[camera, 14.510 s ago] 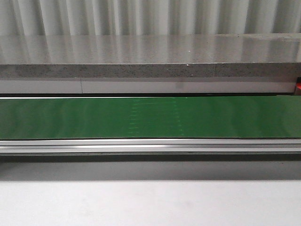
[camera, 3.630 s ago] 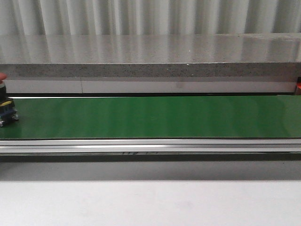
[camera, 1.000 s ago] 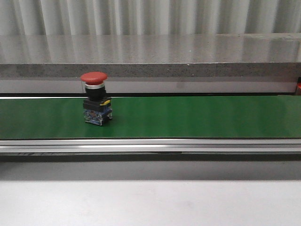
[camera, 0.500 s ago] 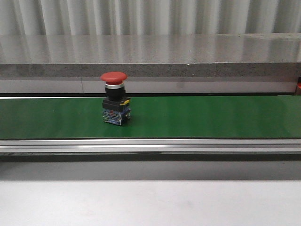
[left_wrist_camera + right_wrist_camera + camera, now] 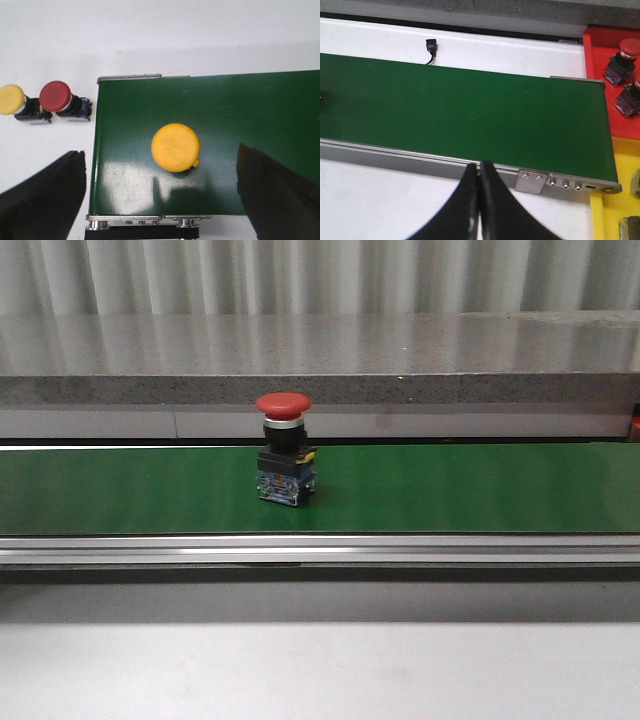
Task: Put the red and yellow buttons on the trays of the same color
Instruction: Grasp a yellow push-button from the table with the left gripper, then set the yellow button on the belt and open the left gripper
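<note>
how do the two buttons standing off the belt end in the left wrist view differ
The yellow button has a yellow cap; the red button has a red one. The red button stands nearer the green belt, and the yellow one stands farther from it. Both stand upright on the white table.

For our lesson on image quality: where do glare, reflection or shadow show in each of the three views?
Front view: the polished stone ledge mirrors the corrugated wall; the red button is sharp. Left wrist view: a pale sheen on the green belt near the yellow button; the open left gripper's fingers are dark. Right wrist view: even light, the shut right gripper dark.
</note>
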